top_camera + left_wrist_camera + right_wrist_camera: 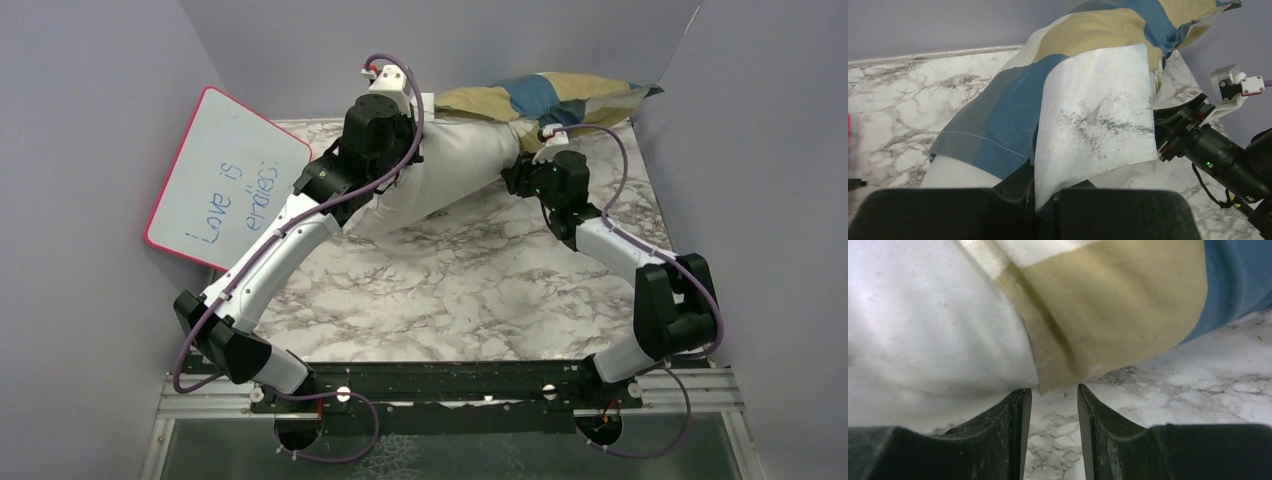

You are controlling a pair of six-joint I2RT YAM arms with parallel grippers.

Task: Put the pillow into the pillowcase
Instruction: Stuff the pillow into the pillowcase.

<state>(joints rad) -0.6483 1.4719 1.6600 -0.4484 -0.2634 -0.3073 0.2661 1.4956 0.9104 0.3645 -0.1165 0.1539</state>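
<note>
The pillow (455, 170) lies at the far side of the marble counter (450, 300). Its far end is inside the checked pillowcase (545, 100) and its near half is bare, so the case is mid-way on.

The left arm (270, 250) stretches far forward, with the left fingers (948, 210) pressed together on the case's turned-back edge. The right arm (620, 245), elbow bent, reaches in low. The right fingers (998, 430) stand apart with the hem corner at their tips, ungripped.

The likely next move is to pinch that hem and draw it over the pillow.

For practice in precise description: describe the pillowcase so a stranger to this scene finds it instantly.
Start at the marble table and look to its far right corner. The pillowcase lies there, partly over a pillow. Its blue, tan and cream blocks set it apart from that plain white pillow.
</note>
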